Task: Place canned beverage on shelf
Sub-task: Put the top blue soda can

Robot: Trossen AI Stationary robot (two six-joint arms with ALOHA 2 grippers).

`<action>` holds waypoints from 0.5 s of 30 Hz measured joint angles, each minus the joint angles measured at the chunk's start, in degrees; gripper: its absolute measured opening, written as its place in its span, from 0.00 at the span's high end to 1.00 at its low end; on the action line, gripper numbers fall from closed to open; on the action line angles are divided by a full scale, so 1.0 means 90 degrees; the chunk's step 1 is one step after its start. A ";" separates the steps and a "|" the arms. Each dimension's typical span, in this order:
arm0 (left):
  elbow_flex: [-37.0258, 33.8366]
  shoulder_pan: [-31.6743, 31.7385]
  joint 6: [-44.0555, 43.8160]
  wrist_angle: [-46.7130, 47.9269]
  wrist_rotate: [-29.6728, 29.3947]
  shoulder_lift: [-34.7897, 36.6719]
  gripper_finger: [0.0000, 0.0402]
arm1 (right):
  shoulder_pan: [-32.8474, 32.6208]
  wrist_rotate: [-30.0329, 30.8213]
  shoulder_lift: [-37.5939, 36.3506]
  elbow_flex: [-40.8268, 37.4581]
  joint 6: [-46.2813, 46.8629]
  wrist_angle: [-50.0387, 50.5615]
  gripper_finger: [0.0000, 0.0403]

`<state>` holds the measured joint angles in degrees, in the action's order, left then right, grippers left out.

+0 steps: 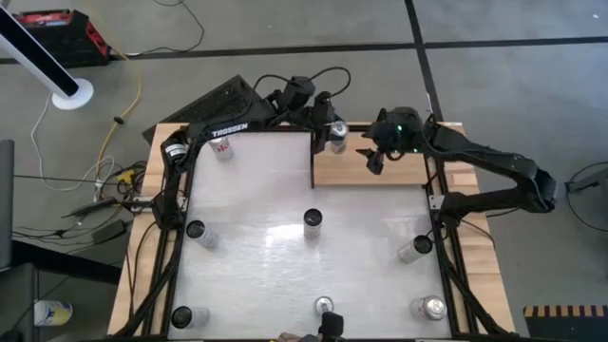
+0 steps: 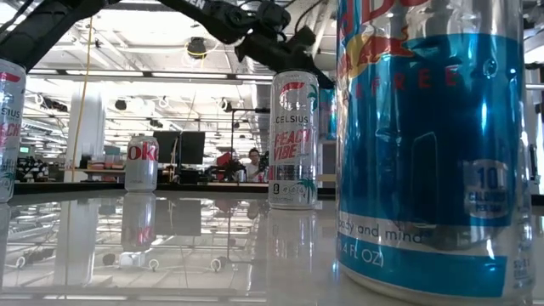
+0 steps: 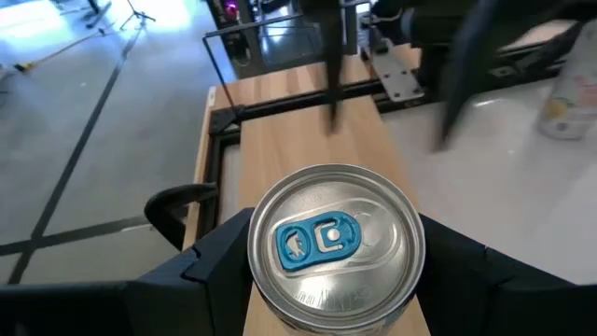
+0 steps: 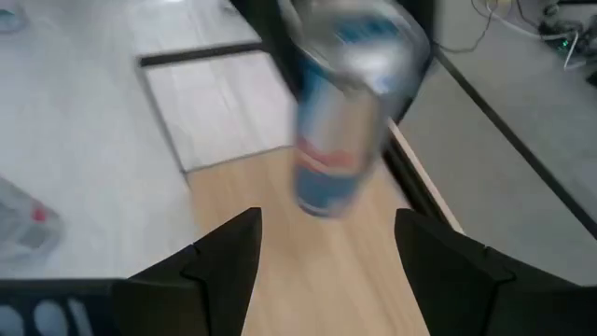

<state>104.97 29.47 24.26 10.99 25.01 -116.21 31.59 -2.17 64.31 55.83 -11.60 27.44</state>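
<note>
The left end effector [image 3: 331,280] stood clamped on the upright can [image 3: 334,245], just above the shelf [image 1: 399,168]; the right end effector [image 4: 322,257], fingers apart, moved beside it

Overhead looks straight down, low view level — both wrists share the shelf [image 1: 380,169].

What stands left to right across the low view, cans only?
Can at the left edge → Diet Coke can → Celsius can → big blue can up close.
</note>
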 joint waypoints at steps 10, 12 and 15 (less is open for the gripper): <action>-0.0006 0.0041 -0.0055 0.0627 -0.0109 0.0607 0.46 | 0.0965 -0.1654 0.0282 -0.0475 -0.0415 -0.1461 0.33; -0.0015 0.0041 -0.0057 0.0610 -0.0216 0.0711 0.46 | 0.0979 -0.1661 0.0284 -0.0608 -0.0543 -0.1489 0.33; -0.0015 0.0041 -0.0194 0.0381 -0.0150 0.0783 0.46 | 0.1007 -0.1769 0.0261 -0.0719 -0.0587 -0.1508 0.32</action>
<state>104.84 29.85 22.51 14.42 23.67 -109.16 40.65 -18.09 66.66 49.36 -16.88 13.87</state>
